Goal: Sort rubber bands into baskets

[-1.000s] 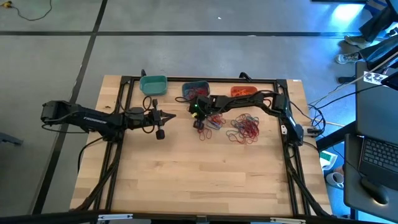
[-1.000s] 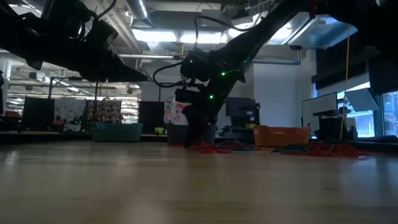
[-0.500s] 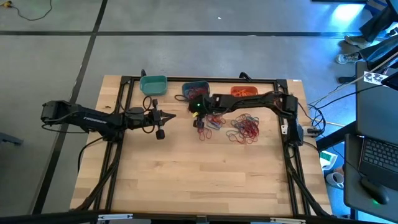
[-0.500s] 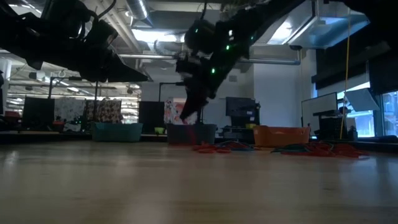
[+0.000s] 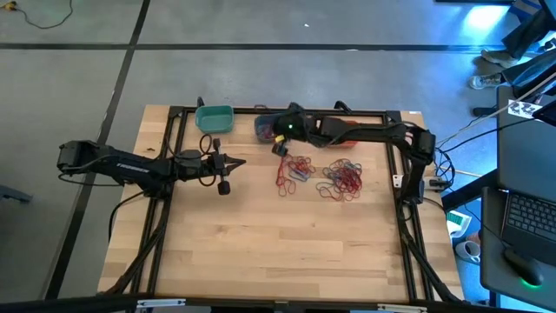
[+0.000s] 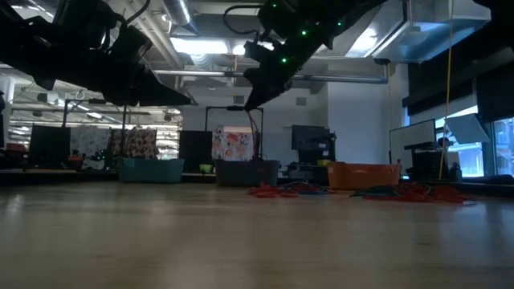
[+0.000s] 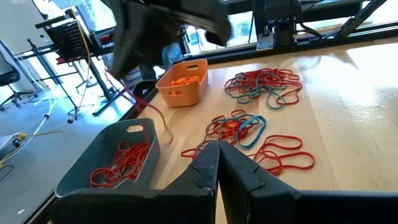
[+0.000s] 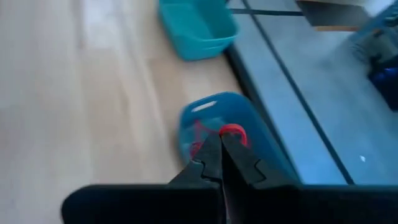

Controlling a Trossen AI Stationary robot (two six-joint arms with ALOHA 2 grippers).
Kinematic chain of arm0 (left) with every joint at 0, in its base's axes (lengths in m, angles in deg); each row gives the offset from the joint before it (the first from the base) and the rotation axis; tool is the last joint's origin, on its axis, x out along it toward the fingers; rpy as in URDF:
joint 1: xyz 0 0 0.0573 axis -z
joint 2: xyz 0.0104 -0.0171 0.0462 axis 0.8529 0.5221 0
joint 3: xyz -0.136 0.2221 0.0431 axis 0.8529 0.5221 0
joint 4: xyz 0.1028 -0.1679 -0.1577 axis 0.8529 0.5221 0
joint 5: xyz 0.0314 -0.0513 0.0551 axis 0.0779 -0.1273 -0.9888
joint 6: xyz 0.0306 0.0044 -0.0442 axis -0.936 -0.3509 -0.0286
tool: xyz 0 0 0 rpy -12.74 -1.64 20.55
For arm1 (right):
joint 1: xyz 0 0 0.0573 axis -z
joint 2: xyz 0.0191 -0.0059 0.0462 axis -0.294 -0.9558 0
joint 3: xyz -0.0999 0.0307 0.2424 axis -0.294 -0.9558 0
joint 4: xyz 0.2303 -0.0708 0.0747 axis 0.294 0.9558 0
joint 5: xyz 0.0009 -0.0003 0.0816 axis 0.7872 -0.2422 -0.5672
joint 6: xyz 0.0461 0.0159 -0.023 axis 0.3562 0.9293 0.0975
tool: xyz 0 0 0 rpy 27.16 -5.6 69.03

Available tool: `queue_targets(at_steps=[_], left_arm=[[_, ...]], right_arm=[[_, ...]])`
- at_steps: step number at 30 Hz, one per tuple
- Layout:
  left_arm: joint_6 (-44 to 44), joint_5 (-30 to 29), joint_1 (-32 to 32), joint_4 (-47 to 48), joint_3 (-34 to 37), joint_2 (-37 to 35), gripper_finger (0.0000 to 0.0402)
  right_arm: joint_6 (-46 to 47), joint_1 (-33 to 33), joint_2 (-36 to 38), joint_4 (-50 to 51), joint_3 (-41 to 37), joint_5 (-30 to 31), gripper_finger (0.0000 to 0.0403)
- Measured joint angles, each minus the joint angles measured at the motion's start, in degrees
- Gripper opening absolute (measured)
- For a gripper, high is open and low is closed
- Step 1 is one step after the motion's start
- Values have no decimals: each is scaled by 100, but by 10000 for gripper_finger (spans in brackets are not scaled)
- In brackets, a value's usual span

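Three baskets stand along the far edge: teal (image 5: 214, 117), slate blue (image 5: 268, 127) with red bands inside (image 7: 121, 163), and orange (image 7: 182, 81). Loose rubber bands lie in two heaps on the wood (image 5: 295, 169) (image 5: 343, 178). My right gripper (image 8: 221, 148) is raised over the slate blue basket (image 8: 231, 134), shut on a red rubber band (image 6: 256, 135). My left gripper (image 7: 219, 154) is shut and empty, held level above the table at the left (image 5: 224, 176). My right gripper pinches the red rubber band's upper end between its two fingertips, and a small loop (image 8: 233, 131) sticks out beside the tips. The fingers slant downward from the table's right side. The band's remainder hangs slack below them (image 6: 257, 140), clear of the table.
Black frame rails (image 5: 174, 148) run along the table's left, far and right sides. The near half of the wooden top (image 5: 278, 243) is bare. Cables trail off the right edge (image 5: 439, 178).
My right gripper has risen from the left heap of bands toward the far edge and now stands over the slate blue basket, tipped closer to level. The red band has come up with it, lifted clear of the table and hanging below the fingers.
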Motion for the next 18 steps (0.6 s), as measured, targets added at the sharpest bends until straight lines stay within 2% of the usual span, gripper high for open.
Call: queue_targets(at_steps=[8, 13, 15, 18], left_arm=[[3, -2, -4, -2, 0, -2, 5], [4, -2, -4, -2, 0, -2, 5], [-30, -2, -4, -2, 0, -2, 5], [-70, -1, -7, -2, -1, -2, 5]], right_arm=[[6, 417, 21, -190, 0, 37, 1], [399, 533, -20, -193, 6, -10, 2], [462, 577, -66, -121, 6, -115, 12], [506, 596, -147, -72, 4, -193, 51]])
